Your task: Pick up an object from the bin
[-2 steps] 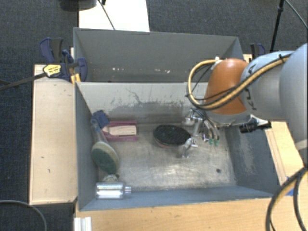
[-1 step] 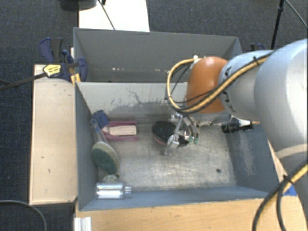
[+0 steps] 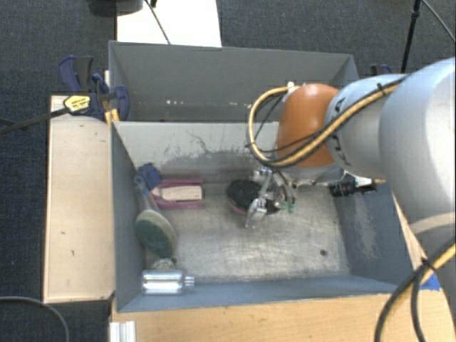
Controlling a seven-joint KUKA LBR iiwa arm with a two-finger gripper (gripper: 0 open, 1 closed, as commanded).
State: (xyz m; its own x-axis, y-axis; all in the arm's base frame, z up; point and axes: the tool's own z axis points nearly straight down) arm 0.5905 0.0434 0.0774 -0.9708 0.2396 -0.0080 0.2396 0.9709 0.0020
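My gripper (image 3: 258, 211) hangs low near the middle of the bin, just right of a dark round object with a reddish underside (image 3: 243, 194). Its fingertips sit at that object's right edge, touching or nearly so. Whether anything is between them I cannot make out. Further left lies a pale wooden block on a purple base (image 3: 178, 192).
At the bin's left wall a brush with a blue handle and a round green head (image 3: 156, 233) lies lengthwise. A shiny metal bottle (image 3: 165, 282) rests in the front left corner. The arm with its orange cover and cables hangs over the bin's right half.
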